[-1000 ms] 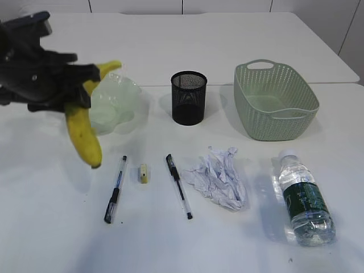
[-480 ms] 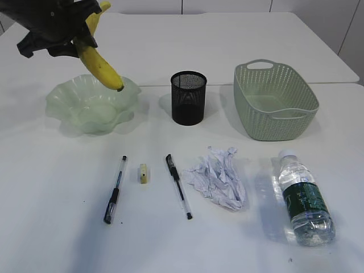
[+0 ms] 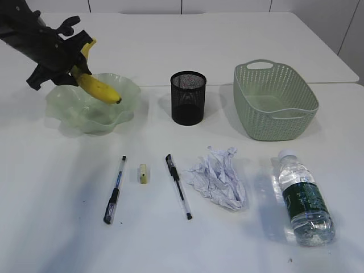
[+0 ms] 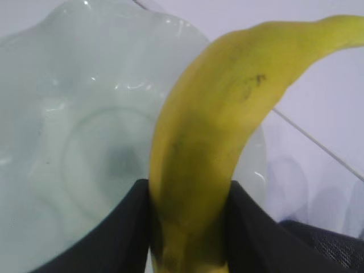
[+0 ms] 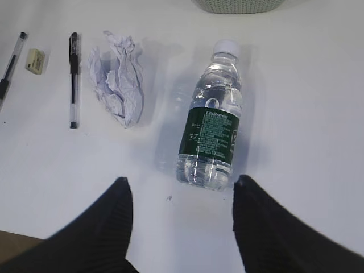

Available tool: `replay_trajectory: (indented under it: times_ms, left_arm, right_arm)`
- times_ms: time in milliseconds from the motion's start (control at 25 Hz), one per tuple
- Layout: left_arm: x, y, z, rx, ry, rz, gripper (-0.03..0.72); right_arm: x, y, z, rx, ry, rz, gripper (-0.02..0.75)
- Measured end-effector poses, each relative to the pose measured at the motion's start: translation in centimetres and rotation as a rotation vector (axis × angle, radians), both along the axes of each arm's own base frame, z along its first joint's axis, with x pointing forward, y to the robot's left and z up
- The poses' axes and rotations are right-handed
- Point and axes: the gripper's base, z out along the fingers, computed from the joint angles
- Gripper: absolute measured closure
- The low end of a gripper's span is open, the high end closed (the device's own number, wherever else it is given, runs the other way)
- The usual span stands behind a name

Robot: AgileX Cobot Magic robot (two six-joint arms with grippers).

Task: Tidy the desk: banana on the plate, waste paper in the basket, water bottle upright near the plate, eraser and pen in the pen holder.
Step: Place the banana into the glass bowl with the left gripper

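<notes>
My left gripper (image 3: pixel 73 63) is shut on the yellow banana (image 3: pixel 98 89) and holds it tilted over the pale green wavy plate (image 3: pixel 68 111); in the left wrist view the banana (image 4: pixel 227 119) sits between the jaws (image 4: pixel 190 196) above the plate (image 4: pixel 68 114). The water bottle (image 3: pixel 304 199) lies on its side at the right, the crumpled paper (image 3: pixel 219 177) left of it. Two pens (image 3: pixel 115 189) (image 3: pixel 178 186) and a small eraser (image 3: pixel 143 173) lie in front. My right gripper (image 5: pixel 181 190) is open and empty, held well above the table.
A black mesh pen holder (image 3: pixel 189 97) stands at the centre back. A green woven basket (image 3: pixel 274 101) stands at the back right. The right gripper is out of the exterior view.
My left gripper carried the banana from low at the left, up and back, then down over the plate. The other things have not moved.
</notes>
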Motion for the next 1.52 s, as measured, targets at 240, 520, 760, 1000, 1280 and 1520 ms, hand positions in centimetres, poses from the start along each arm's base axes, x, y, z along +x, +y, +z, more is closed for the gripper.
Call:
replay_trajectory:
  times_ms: [240,520,760,1000,1280,1520]
  left_arm:
    - [0.9,0.8,-2.7,-0.067,0.034,0.060,0.434]
    - [1.1,0.6,-4.1,-0.109,0.059,0.083,0.430]
    - [1.1,0.6,-4.1,-0.118,0.065,0.086,0.354]
    - [1.0,0.5,-4.1,-0.121,0.082,0.083,0.263]
    - [0.2,0.5,-0.5,-0.045,0.010,-0.032,0.258]
    - [-1.6,0.7,3.7,0.103,-0.037,-0.204,0.258]
  right_arm:
    - [0.0,0.0,0.0,0.001,0.001,-0.002,0.315]
    - [0.0,0.0,0.0,0.003,0.001,-0.005,0.315]
    - [0.0,0.0,0.0,0.004,0.002,-0.006,0.315]
    - [0.0,0.0,0.0,0.004,0.003,-0.005,0.315]
    - [0.0,0.0,0.0,0.004,0.003,-0.005,0.315]
    - [0.0,0.0,0.0,0.005,0.006,-0.007,0.315]
